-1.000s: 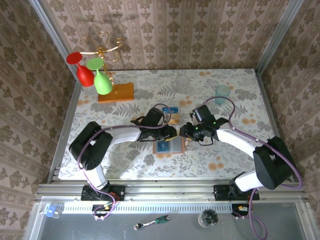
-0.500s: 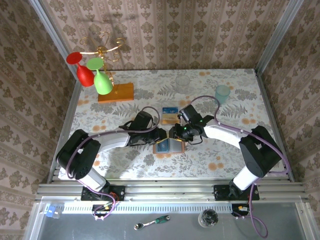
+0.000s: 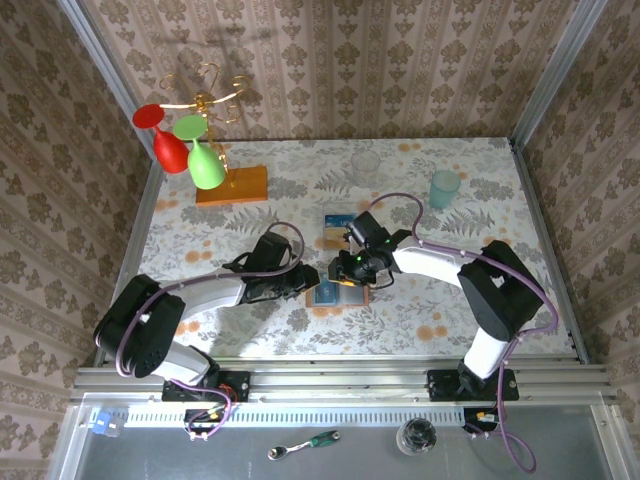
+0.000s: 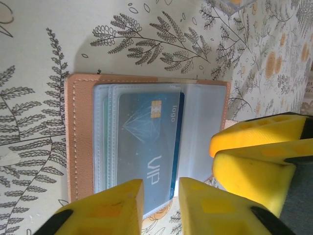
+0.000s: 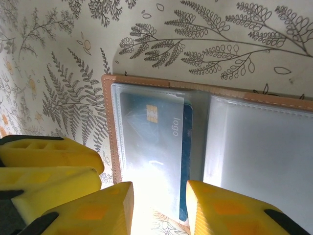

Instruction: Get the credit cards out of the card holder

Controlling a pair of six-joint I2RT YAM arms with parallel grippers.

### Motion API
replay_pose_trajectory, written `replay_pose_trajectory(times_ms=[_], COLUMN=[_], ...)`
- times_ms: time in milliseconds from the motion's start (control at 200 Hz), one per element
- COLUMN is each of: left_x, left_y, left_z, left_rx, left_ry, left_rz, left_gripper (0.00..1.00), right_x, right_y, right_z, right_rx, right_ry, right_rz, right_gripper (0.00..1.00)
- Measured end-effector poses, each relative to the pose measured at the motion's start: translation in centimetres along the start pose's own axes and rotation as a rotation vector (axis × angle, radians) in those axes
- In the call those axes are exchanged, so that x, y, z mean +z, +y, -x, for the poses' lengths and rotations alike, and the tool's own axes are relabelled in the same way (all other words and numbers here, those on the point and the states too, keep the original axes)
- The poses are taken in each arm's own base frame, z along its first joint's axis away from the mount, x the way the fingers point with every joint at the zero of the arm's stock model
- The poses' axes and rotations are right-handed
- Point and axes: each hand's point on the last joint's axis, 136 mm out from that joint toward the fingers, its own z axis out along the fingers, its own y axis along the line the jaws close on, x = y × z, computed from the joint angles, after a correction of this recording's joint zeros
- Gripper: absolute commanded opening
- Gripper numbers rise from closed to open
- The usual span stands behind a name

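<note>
The card holder (image 4: 78,147) lies open on the table, with a brown stitched rim and clear pockets. A grey-blue credit card (image 4: 146,142) marked VIP sticks out of its left pocket, and a darker blue card edge (image 5: 186,166) shows behind it. My left gripper (image 4: 160,208) is open by a narrow gap, with the card's protruding edge between its fingertips. My right gripper (image 5: 159,210) is open too, and stands over the same card. In the top view both grippers, left (image 3: 312,284) and right (image 3: 338,270), meet over the holder (image 3: 350,296). The right pocket (image 5: 259,152) looks empty.
A blue card (image 3: 340,222) lies on the table just behind the holder. At the back left an orange wooden slab (image 3: 245,185) carries a stand of red and green glasses. A clear glass (image 3: 366,163) and a teal cup (image 3: 444,186) stand at the back.
Both grippers have shifted left over the holder, the right one coming onto the card pocket. The left jaws have narrowed. The holder has stayed put.
</note>
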Motion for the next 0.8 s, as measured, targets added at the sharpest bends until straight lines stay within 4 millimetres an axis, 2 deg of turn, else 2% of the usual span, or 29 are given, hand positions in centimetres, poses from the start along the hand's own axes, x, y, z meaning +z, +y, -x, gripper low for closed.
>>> replay_pose_trajectory(times_ms=[170, 320, 555, 800], left_x=[0.0, 0.7, 1.5, 1.6], left_y=[0.2, 1.2, 2.3, 2.3], left_z=[0.4, 0.3, -0.1, -0.1], left_rx=[-0.002, -0.019, -0.037, -0.037], left_ry=[-0.014, -0.001, 0.022, 0.023], left_rz=[0.001, 0.024, 0.056, 0.054], left_gripper=[0.12, 0.06, 0.01, 0.0], right_x=[0.3, 0.6, 1.3, 2.1], right_y=[0.0, 0.1, 0.1, -0.3], right_z=[0.0, 0.0, -0.2, -0.7], right_rx=[0.001, 0.002, 0.006, 0.01], right_ry=[0.007, 0.014, 0.027, 0.054], right_rz=[0.005, 0.017, 0.023, 0.016], right_gripper=[0.35, 0.34, 0.32, 0.31])
